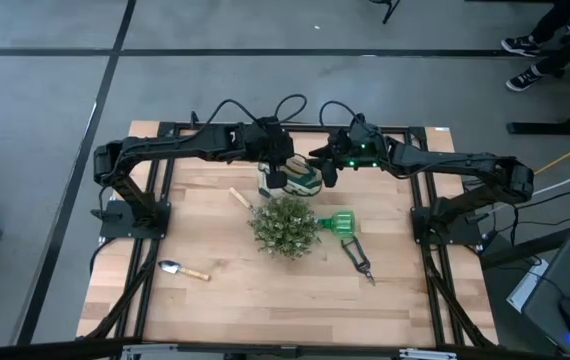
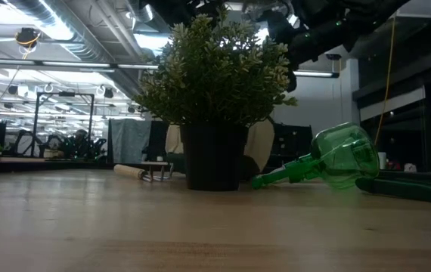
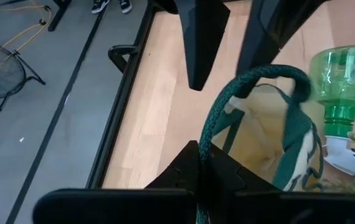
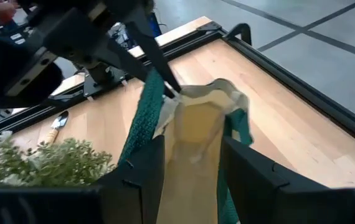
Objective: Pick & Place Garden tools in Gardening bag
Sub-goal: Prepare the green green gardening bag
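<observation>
Left gripper (image 3: 200, 163) clamped on bag (image 3: 271, 134) handle | right gripper (image 4: 193, 158) straddles bag rim

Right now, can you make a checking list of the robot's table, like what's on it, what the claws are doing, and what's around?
Surface: wooden table, flat, black frame round it.
Job's things: bag at the far middle, held up by the left claw. Trowel, short wooden piece, green tool and shears lie on the table, none in the bag yet.
Clutter: potted plant in the middle, next to the green tool.
Grippers: left gripper shut on the bag's green handle. Right gripper has the bag's cloth between its fingers.
Cables: black cables loop over the arms.
Surroundings: grey floor, a person's shoes beyond the table.
</observation>
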Robot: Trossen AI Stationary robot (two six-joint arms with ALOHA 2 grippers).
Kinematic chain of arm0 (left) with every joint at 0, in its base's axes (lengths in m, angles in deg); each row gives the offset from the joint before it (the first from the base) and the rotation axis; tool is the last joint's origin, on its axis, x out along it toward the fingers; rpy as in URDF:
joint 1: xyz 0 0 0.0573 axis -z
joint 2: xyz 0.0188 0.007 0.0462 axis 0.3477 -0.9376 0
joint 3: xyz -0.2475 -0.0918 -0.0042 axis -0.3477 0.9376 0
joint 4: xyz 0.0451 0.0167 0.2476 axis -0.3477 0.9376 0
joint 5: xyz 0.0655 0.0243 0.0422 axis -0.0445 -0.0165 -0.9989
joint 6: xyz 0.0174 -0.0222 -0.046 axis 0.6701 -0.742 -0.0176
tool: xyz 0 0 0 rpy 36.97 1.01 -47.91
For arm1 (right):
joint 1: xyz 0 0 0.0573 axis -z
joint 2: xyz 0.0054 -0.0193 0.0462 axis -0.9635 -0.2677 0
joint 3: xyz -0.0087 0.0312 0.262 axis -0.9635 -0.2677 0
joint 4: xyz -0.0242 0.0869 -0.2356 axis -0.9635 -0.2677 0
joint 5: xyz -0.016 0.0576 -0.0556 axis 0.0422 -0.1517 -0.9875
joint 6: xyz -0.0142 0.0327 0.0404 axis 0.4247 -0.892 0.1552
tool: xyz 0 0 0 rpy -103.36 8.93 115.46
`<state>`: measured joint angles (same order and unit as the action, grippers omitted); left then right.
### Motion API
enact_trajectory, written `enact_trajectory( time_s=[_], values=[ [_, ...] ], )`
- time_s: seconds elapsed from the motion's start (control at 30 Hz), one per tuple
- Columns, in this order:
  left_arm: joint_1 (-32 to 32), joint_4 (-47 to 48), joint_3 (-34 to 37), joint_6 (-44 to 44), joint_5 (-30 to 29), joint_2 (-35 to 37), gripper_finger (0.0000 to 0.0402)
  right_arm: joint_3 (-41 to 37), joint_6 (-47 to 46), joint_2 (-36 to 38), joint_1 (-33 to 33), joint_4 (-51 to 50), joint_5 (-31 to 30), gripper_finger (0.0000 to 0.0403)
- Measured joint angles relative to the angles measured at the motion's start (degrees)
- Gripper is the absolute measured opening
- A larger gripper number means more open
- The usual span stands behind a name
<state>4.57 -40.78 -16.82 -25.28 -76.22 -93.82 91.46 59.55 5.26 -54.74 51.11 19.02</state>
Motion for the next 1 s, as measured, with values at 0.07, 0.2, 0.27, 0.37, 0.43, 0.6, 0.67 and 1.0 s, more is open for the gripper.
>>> enact_trajectory(
  time_s=[0.07, 0.2, 0.27, 0.37, 0.43, 0.6, 0.67, 1.0],
  values=[
    [0.0, 0.0, 0.0, 0.0, 0.3, 0.0, 0.0007, 0.0, 0.1, 0.0, -0.6, 0.0, 0.0, 0.016],
    [0.0, 0.0, 0.0, 0.0, 2.2, 0.0, 0.0024, 0.0, 0.2, 0.0, -1.6, 0.0, 0.0, 0.016],
    [0.0, 0.3, 0.0, 0.0, 3.3, 0.0, 0.0036, 0.0, 0.9, 0.0, -2.1, 0.0, 0.0, 0.016],
    [0.2, 1.5, 0.0, -0.1, 4.0, 0.0, 0.0057, 0.0, 2.1, 0.0, -2.8, -0.1, 0.0, 0.016],
    [0.4, 2.6, 0.0, -0.2, 4.8, 0.0, 0.0074, 0.0, 2.5, 0.0, -3.2, -0.1, 0.0, 0.016],
    [1.2, 4.7, 0.0, -0.6, 6.1, 0.9, 0.0116, 0.0, 3.0, 0.0, -4.1, -0.1, 0.0, 0.016],
    [1.3, 5.4, 0.0, -0.6, 5.9, 1.8, 0.0131, 0.0, 3.0, 0.0, -4.4, 0.0, 0.0, 0.016],
    [1.4, 7.8, 0.0, -1.6, 4.3, 7.5, 0.0175, 0.0, 4.0, 0.0, -4.4, 0.1, -0.2, 0.016]
  ],
)
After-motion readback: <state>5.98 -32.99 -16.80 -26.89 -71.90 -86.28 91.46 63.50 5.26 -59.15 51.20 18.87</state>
